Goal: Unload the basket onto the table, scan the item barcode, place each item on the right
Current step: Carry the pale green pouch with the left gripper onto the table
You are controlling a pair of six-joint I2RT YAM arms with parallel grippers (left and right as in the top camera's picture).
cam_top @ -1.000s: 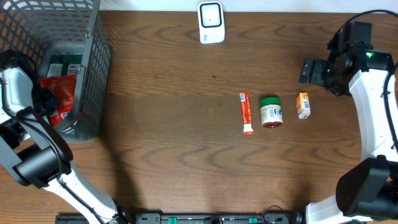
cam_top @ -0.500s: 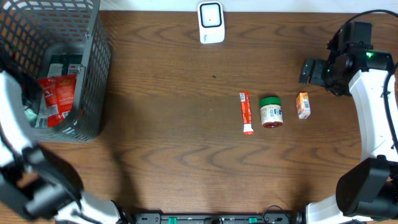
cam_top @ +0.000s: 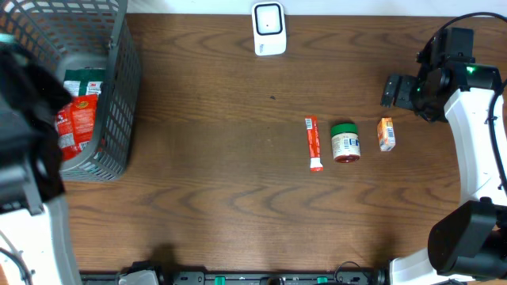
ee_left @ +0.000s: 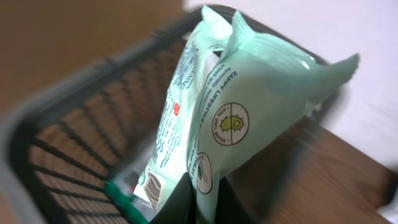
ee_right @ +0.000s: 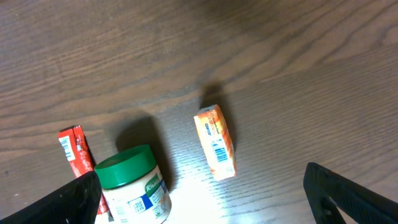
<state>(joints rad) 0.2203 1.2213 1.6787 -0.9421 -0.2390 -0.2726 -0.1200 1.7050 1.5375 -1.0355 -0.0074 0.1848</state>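
Basket (cam_top: pixel 119 95), 9 o'clock: holding red packet (cam_top: pixel 77 127).
L end effector (ee_left: pixel 198 208): pinching green pouch (ee_left: pixel 249 106).
R end effector (ee_right: pixel 208 196): gaping empty nr jar (ee_right: pixel 134 183).

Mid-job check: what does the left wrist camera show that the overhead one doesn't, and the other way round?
Left wrist only: a pale green plastic packet pinched in the shut left gripper, with a barcode near its lower end. Overhead only: the white barcode scanner, the orange tube, the green-lidded jar, the small orange box and the open right gripper. Both: the grey wire basket.
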